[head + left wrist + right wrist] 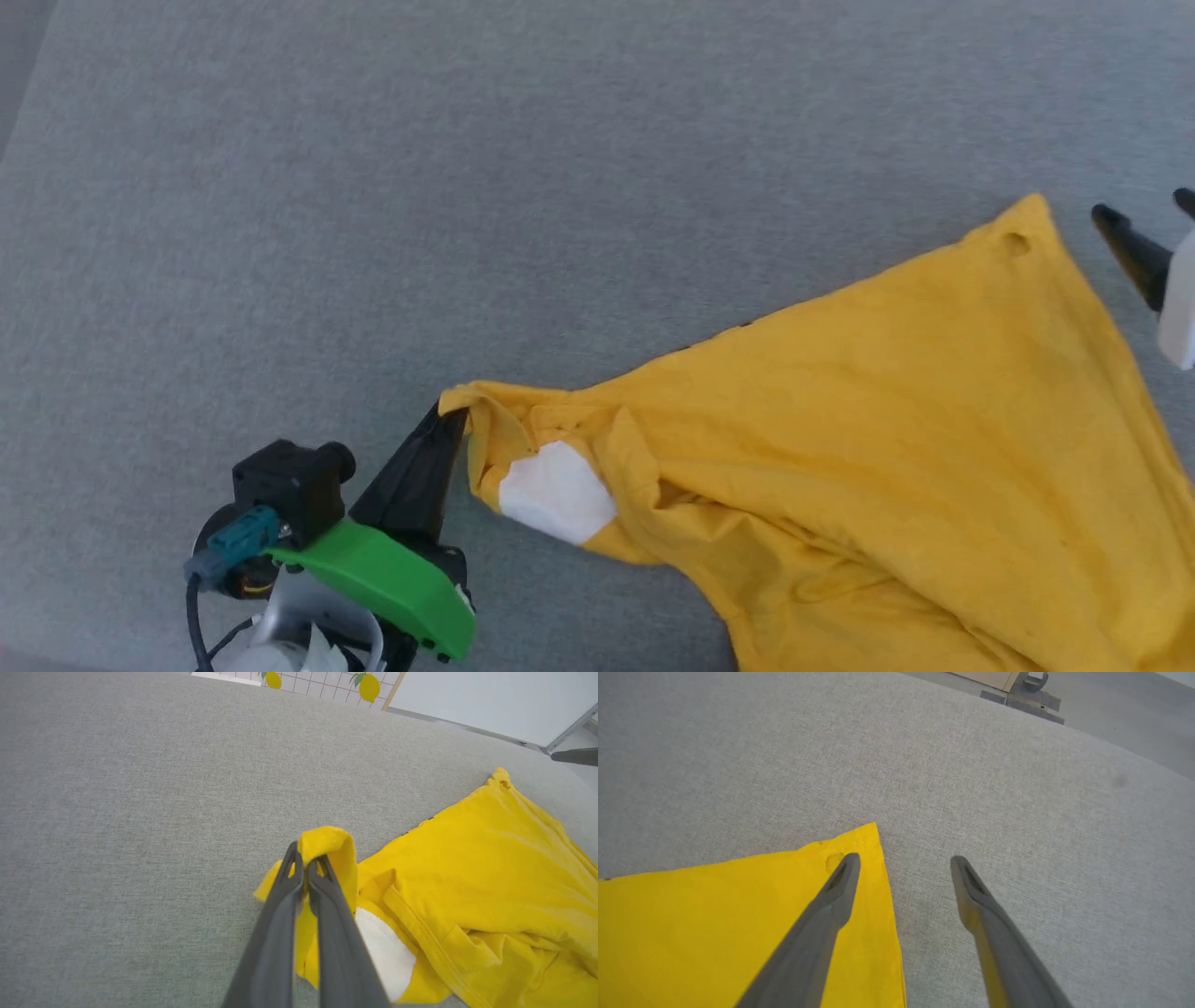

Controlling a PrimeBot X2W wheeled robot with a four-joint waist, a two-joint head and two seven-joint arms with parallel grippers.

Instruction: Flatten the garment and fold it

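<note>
The garment (887, 420) is pinched at 9 o'clock by the left gripper (455, 420), while the right gripper (903, 861) is held spread and empty beside its 2 o'clock corner, so bunching could be caused by one-sided pulling.

A bench (373, 187) covered in evenly lit grey woven cloth spreads across all three views. Past its far edge, the left wrist view shows a white gridded panel (322, 686) printed with yellow lemons (369, 687), a wooden strip (395, 688) beside it, then a pale plain wall (467, 704). The right wrist view shows grey floor (1120, 709) beyond the bench.
</note>
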